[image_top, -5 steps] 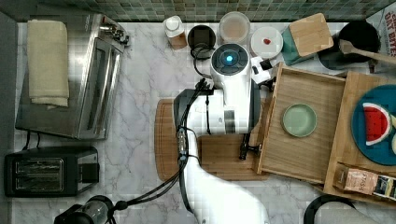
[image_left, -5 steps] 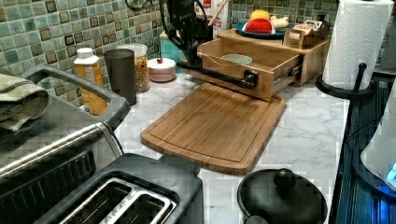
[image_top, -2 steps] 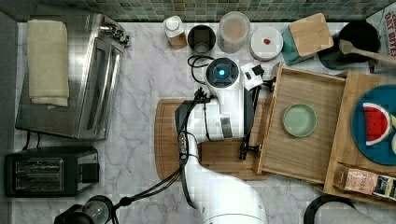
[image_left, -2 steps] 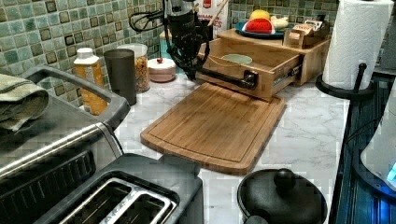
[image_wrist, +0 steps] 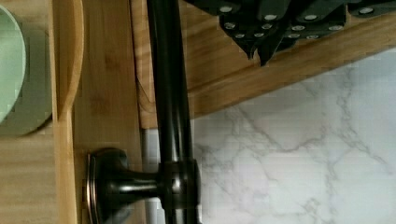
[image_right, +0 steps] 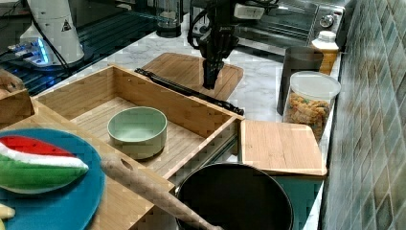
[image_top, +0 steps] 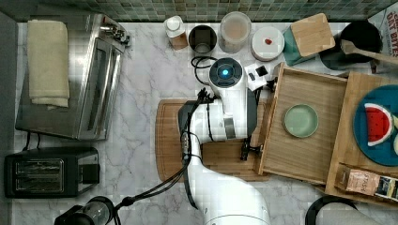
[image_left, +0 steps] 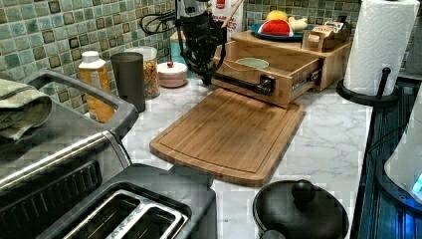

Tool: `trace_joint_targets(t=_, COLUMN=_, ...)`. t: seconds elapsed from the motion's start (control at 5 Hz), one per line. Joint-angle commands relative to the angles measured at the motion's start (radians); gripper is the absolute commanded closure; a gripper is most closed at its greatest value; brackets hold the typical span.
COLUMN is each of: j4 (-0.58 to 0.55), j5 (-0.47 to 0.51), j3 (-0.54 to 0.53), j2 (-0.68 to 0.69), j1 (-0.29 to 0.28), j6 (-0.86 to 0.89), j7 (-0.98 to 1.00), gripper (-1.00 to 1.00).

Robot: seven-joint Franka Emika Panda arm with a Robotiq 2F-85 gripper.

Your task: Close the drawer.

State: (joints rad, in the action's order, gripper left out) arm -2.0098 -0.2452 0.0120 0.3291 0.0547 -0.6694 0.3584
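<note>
Light-wood drawer [image_right: 143, 103] pulled open over the marble worktop [image_top: 141, 84], green bowl [image_right: 137, 127] inside. Jaws [image_right: 209, 82] closed on nothing, tips together, just in front of the drawer's dark bar handle [image_right: 184, 89], beside its end. Beyond the drawer, carton [image_top: 386, 21] partly reading "DAY BITES".

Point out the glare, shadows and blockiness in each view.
Top view: soft, even light, blocky marble. Left view: glare on the toaster oven, background dim. Right view: sheen on the bowl, a blue glow at the right view's left. Wrist view: highlight streak along the handle.
</note>
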Motion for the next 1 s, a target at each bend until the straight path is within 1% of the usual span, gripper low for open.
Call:
trace_joint_targets(t=0.2, j4=0.007, j5=-0.046, j3=0.06, j2=-0.017, j1=0.066, j6=-0.051, j7=0.135, gripper=1.0)
trace_joint_targets(t=0.4, j4=-0.035, j5=-0.019, j3=0.114, j2=-0.032, j1=0.066, j6=-0.102, j7=0.202, gripper=1.0)
trace_joint_targets(t=0.6, j4=-0.063, j5=-0.031, j3=0.121, j2=-0.061, j1=0.113, j6=-0.129, j7=0.237, gripper=1.0)
trace_joint_targets(t=0.8, j4=-0.035, j5=0.022, j3=0.127, j2=-0.042, j1=0.179, j6=-0.103, j7=0.368, gripper=1.0)
trace_joint_targets(t=1.0, j4=-0.019, j5=0.026, j3=0.153, j2=-0.026, j1=0.238, j6=-0.091, j7=0.461, gripper=1.0)
